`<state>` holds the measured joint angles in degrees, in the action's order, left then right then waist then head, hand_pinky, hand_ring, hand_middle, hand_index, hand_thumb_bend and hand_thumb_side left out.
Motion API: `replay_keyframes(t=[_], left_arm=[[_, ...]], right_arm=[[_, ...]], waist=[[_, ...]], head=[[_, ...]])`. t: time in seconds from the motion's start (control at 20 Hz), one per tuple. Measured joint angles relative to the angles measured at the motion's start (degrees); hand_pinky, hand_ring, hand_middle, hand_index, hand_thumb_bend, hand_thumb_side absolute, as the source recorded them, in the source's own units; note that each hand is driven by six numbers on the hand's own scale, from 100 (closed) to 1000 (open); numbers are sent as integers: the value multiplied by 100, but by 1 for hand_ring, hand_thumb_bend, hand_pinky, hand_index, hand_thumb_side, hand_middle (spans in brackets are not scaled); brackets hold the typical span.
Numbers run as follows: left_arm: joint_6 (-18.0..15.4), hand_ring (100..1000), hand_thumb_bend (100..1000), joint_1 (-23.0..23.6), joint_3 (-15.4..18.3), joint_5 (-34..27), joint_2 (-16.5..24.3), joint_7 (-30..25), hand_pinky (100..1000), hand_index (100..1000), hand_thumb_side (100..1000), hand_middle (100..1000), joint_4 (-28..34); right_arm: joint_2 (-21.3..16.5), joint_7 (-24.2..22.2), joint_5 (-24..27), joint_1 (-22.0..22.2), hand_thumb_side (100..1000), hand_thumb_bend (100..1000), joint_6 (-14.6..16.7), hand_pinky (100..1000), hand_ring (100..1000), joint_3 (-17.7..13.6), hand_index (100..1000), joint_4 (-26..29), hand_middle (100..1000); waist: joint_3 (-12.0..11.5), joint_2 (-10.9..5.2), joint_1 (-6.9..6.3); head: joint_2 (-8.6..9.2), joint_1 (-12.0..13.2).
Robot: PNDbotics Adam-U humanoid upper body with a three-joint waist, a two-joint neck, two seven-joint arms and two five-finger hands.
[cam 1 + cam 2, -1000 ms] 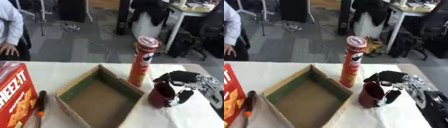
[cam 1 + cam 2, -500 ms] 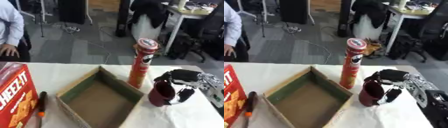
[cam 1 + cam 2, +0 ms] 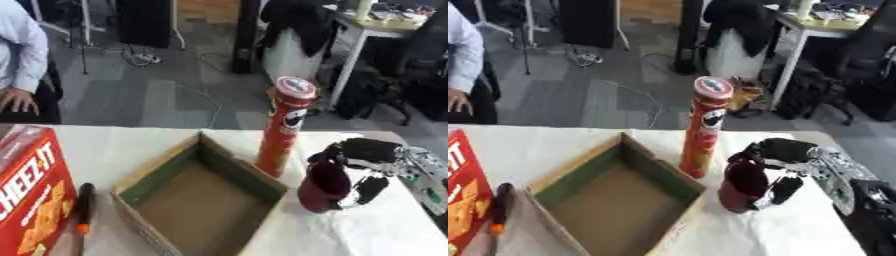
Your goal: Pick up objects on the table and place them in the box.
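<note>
Dark red and upright, a cup (image 3: 325, 185) stood on the white-covered surface (image 3: 385, 232) just to the right of the open cardboard box (image 3: 194, 200), and the robot's right hand (image 3: 366, 165) was wrapped around it, its black fingers (image 3: 368, 189) curled down over the cup's right side and its palm to the right of the cup. The cup's base appeared to rest on the cloth, though the contact there was hard to make out. Close behind the cup, near the box's far right corner, a tall red chip can (image 3: 284, 126) stood upright, apart from the hand. The box lay askew with one corner pointing away from the robot; its inner walls were greenish and its floor brown, with nothing visible inside. At the left edge a red cracker box (image 3: 28, 195) stood on the surface, and a dark screwdriver with an orange band (image 3: 83, 207) lay between it and the cardboard box. The left hand did not show in either view.
</note>
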<state>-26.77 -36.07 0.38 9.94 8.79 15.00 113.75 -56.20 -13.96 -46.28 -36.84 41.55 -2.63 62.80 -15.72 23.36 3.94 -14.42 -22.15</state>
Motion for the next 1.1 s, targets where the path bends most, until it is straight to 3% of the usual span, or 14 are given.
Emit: replay_keyframes(t=[0.25, 0.65, 1.0, 1.1], left_arm=[[0, 871, 100, 36, 0, 0, 0, 0, 969, 756, 1000, 776, 0], [4, 869, 100, 98, 0, 1, 0, 2, 967, 756, 1000, 774, 0], [40, 868, 100, 201, 0, 3, 0, 3, 965, 755, 1000, 772, 0], [53, 868, 100, 226, 0, 6, 0, 1, 965, 755, 1000, 772, 0]], right_arm=[[-24, -25, 27, -50, 659, 251, -8, 459, 460, 34, 556, 16, 521], [-101, -52, 204, -98, 676, 221, 16, 449, 437, 55, 525, 108, 493], [-135, -171, 446, -151, 720, 182, 78, 440, 417, 134, 516, 120, 473], [-137, -243, 553, -204, 695, 192, 104, 439, 415, 154, 514, 120, 472]], waist=[[34, -25, 29], [148, -241, 75], [210, -527, 81], [233, -587, 84]], head=[[-18, -1], [-128, 29], [-224, 59], [-259, 79]])
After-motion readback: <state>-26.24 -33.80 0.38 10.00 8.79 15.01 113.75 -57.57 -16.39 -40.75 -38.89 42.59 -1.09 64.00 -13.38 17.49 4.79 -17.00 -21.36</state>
